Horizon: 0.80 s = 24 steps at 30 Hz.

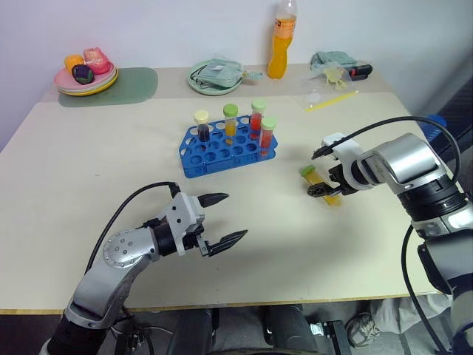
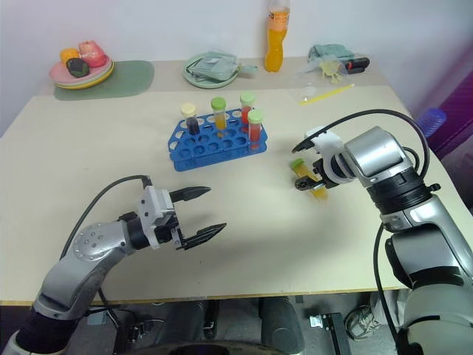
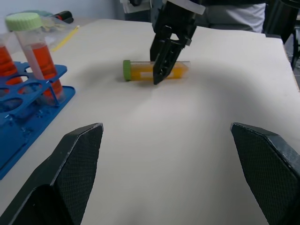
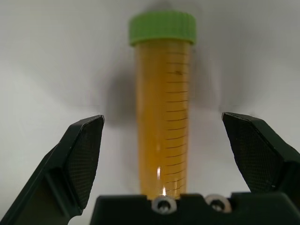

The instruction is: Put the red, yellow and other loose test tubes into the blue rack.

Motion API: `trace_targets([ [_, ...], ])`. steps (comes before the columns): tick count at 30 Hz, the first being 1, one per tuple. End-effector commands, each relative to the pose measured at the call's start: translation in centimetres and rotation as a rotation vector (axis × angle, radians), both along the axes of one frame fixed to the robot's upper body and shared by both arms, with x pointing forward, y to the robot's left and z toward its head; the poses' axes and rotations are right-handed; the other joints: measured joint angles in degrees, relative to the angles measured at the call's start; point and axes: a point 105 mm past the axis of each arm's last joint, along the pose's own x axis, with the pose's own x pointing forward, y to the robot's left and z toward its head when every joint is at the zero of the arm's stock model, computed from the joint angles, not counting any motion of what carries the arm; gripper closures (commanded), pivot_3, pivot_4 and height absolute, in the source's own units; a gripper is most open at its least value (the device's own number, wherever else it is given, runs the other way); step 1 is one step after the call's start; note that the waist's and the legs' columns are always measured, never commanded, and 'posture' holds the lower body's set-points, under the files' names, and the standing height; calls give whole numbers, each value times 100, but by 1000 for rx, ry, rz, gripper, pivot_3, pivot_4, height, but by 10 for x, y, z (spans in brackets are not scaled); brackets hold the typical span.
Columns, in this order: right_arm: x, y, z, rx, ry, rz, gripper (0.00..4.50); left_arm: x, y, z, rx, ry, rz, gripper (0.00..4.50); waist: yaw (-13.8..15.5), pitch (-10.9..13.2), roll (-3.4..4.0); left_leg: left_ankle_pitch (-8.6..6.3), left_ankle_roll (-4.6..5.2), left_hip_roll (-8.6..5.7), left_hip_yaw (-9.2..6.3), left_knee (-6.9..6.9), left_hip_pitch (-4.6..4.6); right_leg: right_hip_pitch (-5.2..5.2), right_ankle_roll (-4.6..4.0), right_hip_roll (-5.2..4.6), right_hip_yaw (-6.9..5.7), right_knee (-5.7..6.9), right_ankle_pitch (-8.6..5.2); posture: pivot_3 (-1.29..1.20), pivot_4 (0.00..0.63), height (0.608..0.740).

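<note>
Right gripper [image 4: 164,140] jaws wide, straddling yellow-orange tube [image 4: 163,112] lying between them; probably light, slick, rolls easily, so pinch mid-barrel below cap.

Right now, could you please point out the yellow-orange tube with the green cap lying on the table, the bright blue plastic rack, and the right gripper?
yellow-orange tube [image 4: 163,117]: right wrist view, on its clear marked body.
blue rack [image 1: 209,156]: left eye view, on its holed top.
right gripper [image 4: 164,126]: right wrist view, midway between its fingertips.
</note>
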Motion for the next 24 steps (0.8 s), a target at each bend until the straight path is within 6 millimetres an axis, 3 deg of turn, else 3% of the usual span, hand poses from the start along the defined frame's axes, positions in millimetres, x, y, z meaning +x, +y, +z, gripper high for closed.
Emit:
trace_targets([
  [1,7,-1,22,-9,-66,10,1958,-4,0,8,-16,-36,0,0,0,0,0,0,0,0,0,0,0,0,0,0,0,0,0,0,150,729],
  [2,7,-2,23,-13,-67,6,2316,-4,0,8,-17,-35,2,0,0,0,0,0,0,0,0,0,0,0,0,1,0,0,0,0,150,729],
  [7,7,-3,28,-20,-89,28,2316,-5,0,7,-22,-34,7,0,9,0,0,0,0,0,-1,0,0,0,0,0,0,1,0,0,150,729],
  [13,-1,19,61,135,-198,149,2316,-1,10,11,-48,-33,69,0,2,2,2,0,0,3,-1,-1,0,-1,0,3,-1,1,0,0,150,729],
  [19,1,0,44,34,-257,53,2316,-2,6,15,-55,-25,60,0,30,0,0,0,0,0,-5,3,0,3,0,-1,-5,1,0,0,150,729],
  [24,-4,-6,34,-6,-208,33,2316,2,3,19,-57,-29,36,0,4,2,2,0,0,-1,-5,4,0,3,0,0,-5,2,0,0,150,729],
])
